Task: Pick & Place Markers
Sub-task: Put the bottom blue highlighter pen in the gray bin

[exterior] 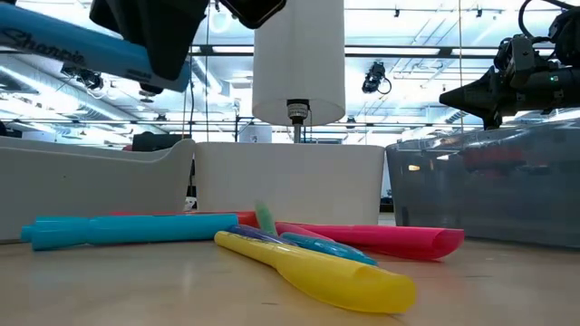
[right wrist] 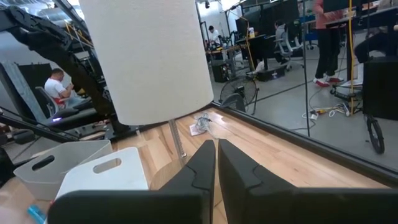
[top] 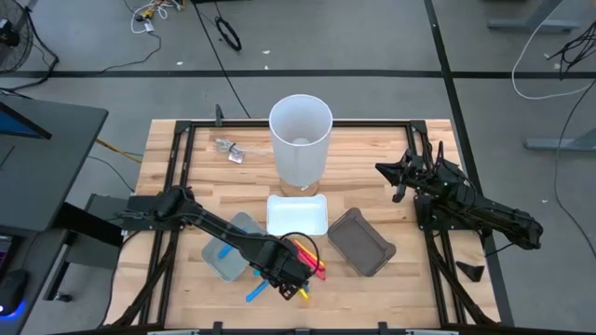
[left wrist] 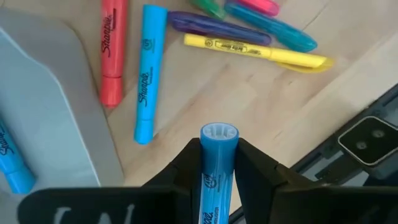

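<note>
Left wrist view: the left pincer [left wrist: 219, 168] clamps a light blue plastic marker [left wrist: 217, 168] between its two dark fingers [left wrist: 186, 171], the marker's long axis running across the fingers and its open round end pointing sideways above the wooden slatted surface [left wrist: 249, 93]. The high view does not show this grip; there the left pincer [top: 291, 277] only appears as a dark mass over the loose pile.

Loose markers lie flat on the surface beyond the held one: a red marker [left wrist: 111, 50] and a second blue marker [left wrist: 147, 68] side by side, nearly parallel; a yellow marker [left wrist: 255, 51], a purple marker [left wrist: 217, 28] and a teal marker [left wrist: 270, 28] lie crosswise to those two. Another blue marker [left wrist: 12, 165] sits inside the pale grey rectangular tray [left wrist: 50, 112].

Low view: the yellow marker [exterior: 317, 272] points toward the camera, angled right.

Right pincer [top: 396, 172] waits at the far right of the surface, fingers nearly closed, empty.
</note>
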Available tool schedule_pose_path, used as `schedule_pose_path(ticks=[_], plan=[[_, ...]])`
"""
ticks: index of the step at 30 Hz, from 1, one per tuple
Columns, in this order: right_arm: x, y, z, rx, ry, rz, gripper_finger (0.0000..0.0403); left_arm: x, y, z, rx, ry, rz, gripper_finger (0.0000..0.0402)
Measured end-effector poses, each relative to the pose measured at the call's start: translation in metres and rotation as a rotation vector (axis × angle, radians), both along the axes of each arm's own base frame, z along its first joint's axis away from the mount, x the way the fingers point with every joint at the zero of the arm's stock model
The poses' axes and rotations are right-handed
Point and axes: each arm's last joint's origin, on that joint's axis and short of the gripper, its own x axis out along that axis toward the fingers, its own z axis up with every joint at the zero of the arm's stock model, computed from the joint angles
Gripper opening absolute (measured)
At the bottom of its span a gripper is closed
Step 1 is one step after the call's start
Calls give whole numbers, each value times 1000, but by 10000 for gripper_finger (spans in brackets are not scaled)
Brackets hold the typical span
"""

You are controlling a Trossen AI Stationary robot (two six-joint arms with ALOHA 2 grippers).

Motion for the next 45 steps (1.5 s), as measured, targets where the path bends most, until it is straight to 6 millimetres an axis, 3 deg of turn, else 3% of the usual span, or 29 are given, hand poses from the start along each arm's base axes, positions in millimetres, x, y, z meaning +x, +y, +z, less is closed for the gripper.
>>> schedule_pose_path(ticks=[19,35,41,45], plan=[[0,0,0,0,0,0,24,-6,27,9,112,70,-51,78],[0,0,0,0,0,0,24,-30,59,44,320,100,-67,78],[0,0,0,0,0,0,24,-35,70,47,353,124,-79,78],[0,0,0,0,0,0,24,-47,79,33,359,162,-70,78]])
